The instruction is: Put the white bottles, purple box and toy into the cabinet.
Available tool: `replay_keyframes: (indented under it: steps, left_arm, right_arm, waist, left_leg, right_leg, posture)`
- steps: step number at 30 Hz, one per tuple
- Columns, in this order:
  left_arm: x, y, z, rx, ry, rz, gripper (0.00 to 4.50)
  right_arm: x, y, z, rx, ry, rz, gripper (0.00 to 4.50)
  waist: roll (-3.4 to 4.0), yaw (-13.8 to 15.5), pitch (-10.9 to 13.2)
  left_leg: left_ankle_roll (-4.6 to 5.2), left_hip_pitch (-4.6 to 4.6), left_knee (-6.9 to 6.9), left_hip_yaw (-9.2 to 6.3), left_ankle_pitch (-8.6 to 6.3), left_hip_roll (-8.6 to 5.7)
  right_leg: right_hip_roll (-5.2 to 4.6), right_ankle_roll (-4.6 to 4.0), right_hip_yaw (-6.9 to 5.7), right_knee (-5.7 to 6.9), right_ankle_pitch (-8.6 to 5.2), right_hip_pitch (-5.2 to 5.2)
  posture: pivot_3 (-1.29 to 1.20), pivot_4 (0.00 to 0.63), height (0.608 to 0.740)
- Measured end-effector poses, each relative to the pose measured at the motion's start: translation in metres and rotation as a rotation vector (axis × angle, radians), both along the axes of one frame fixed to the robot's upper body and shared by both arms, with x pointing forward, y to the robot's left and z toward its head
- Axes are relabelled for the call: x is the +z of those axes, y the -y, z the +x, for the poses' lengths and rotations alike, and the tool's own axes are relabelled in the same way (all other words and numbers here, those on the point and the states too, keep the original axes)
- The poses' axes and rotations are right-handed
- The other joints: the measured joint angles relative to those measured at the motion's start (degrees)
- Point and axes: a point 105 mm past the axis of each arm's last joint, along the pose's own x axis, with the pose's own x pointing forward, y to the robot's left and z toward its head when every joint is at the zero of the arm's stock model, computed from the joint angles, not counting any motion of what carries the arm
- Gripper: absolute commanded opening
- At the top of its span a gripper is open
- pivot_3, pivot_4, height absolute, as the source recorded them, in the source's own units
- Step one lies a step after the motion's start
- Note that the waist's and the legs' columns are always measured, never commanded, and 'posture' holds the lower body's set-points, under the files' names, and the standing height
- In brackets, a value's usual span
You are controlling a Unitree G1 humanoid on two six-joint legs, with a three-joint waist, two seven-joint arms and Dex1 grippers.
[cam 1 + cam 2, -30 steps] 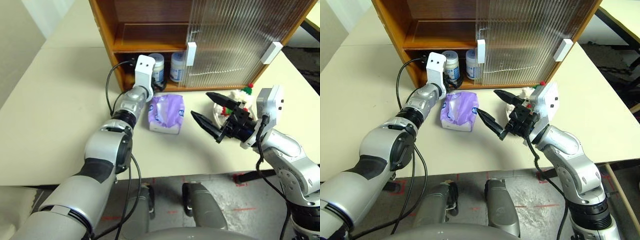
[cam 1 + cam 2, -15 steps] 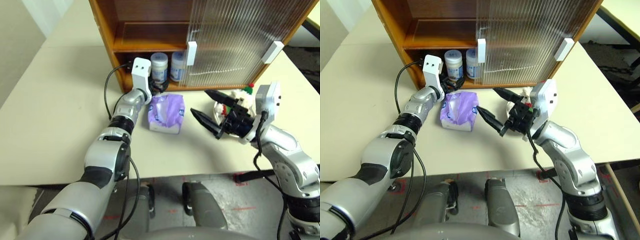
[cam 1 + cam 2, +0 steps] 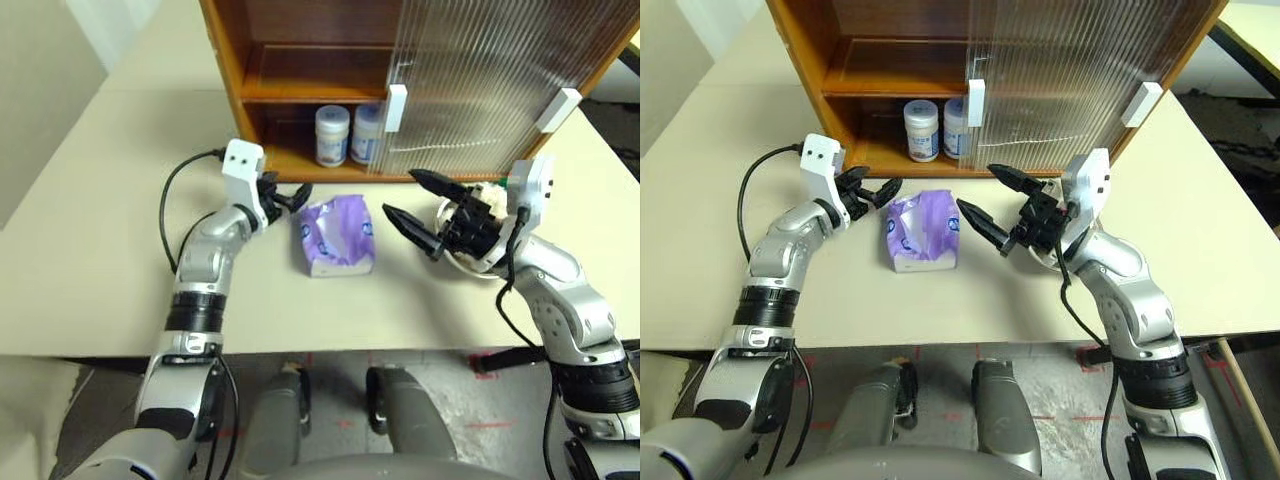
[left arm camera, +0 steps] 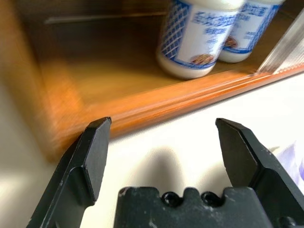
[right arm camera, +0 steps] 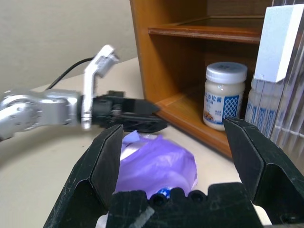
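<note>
Purple box [image 3: 337, 236] on table between left pincer [image 3: 283, 196], right pincer [image 3: 412, 203]

Cabinet [image 3: 232, 70]: orange-brown wood, darker brown inside; sliding doors [image 3: 480, 80] clear w/ fine vertical ribs, white handles [image 3: 396, 108]. Two bottles [image 3: 332, 135]: white w/ white lids, labels w/ blue lattice print + a brown bit. Box [image 3: 336, 236]: lavender-purple w/ white & blue print. Toy [image 3: 492, 193]: white w/ red & green bits. Table [image 3: 110, 220]: pale cream. Both claws black: left [image 3: 284, 196], right [image 3: 417, 207].
</note>
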Motion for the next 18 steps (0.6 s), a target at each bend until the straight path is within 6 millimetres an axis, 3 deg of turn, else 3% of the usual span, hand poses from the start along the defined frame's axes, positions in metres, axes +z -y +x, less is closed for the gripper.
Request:
replay_keyframes:
  steps: [4, 9, 18]
  left_arm:
    - [0.002, -0.009, -0.012, -0.010, -0.063, -0.117, 4.47]
    - [0.025, -0.012, -0.030, -0.100, -0.128, -0.355, 4.47]
    - [0.000, 0.003, -0.064, -0.232, -0.509, -0.591, 4.47]
  right_arm:
    - [0.001, 0.001, 0.002, 0.003, 0.019, -0.014, 4.50]
    - [-0.005, 0.015, 0.004, -0.025, 0.010, -0.032, 4.50]
    - [-0.008, 0.030, -0.008, 0.039, 0.044, -0.044, 4.50]
  waist:
    - [-0.01, 0.21, -0.02]
    - [0.02, 0.10, -0.11]
    - [0.02, -0.02, -0.48]
  left_leg:
    - [-0.04, -0.09, 0.00, -0.02, 0.02, 0.00]
    - [-0.05, -0.08, 0.03, -0.01, 0.03, -0.05]
    - [-0.03, -0.03, 0.13, -0.02, 0.16, -0.06]
  right_leg:
    - [-0.01, -0.01, -0.08, 0.00, 0.00, -0.03]
    - [0.00, -0.01, -0.06, -0.03, -0.01, 0.01]
    - [0.51, 0.11, 0.03, 0.07, -0.03, 0.07]
  posture:
    - [-0.04, 0.095, 0.740]
    - [-0.04, 0.087, 0.740]
    - [-0.06, 0.067, 0.740]
